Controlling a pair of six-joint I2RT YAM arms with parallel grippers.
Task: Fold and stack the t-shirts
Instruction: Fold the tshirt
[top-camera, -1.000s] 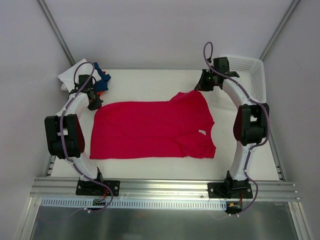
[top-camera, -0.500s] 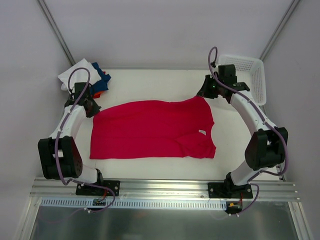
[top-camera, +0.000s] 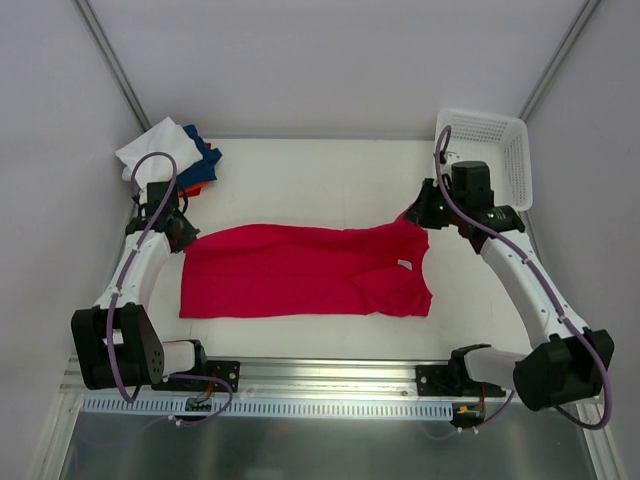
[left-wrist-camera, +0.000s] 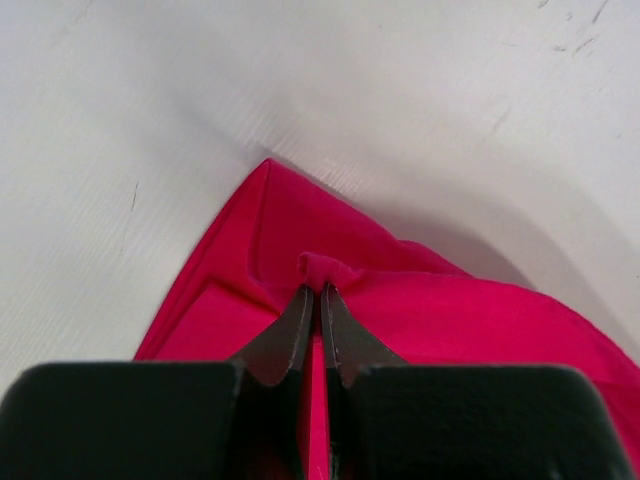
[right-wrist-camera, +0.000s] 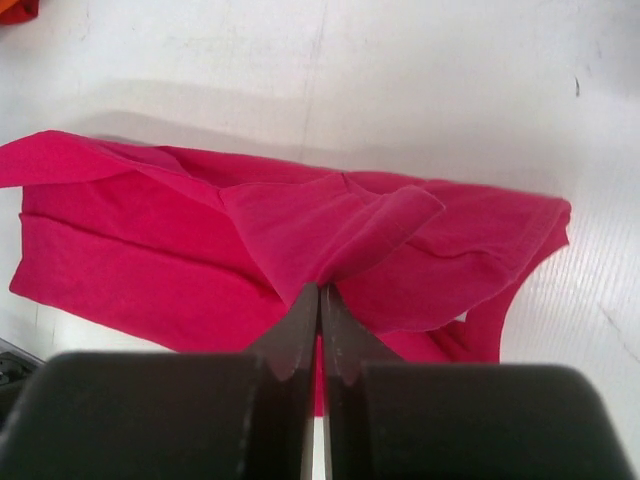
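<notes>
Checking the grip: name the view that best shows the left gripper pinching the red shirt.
Left wrist view: the left gripper is shut on a small fold of the red shirt, close up. The top view shows that gripper at the shirt's far left corner, too small to judge. The right wrist view misses that pinch.

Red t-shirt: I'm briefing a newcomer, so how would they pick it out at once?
On the white table, look at the middle. The red t-shirt lies spread there, its far corners pinched by the left gripper and right gripper, unlike the folded shirts piled in the far left corner.
</notes>
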